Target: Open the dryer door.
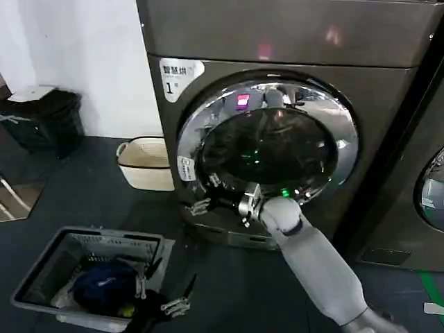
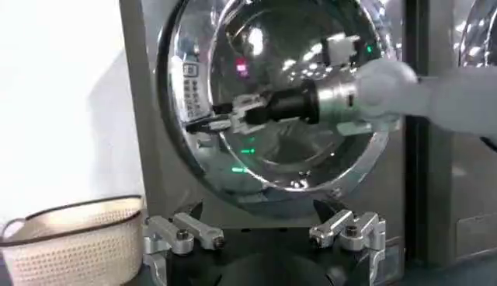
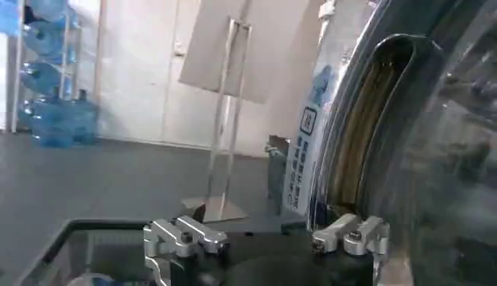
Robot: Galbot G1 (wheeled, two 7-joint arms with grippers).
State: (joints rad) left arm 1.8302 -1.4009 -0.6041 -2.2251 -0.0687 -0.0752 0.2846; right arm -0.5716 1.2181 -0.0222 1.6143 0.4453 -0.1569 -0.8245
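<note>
The right tool [image 1: 202,205], its fingers spread apart, reaches to the lower-left chrome rim of the dryer door [image 1: 267,142], which appears closed on the grey machine's front, so it is far nearer than the left tool [image 1: 173,305], idle and open over the floor

The right arm reaches forward and up, its wrist level, and the right gripper [image 1: 201,198] has its fingers spread. The left gripper [image 1: 173,305] hangs low and parked, its fingers [image 2: 182,233] spread wide.
</note>
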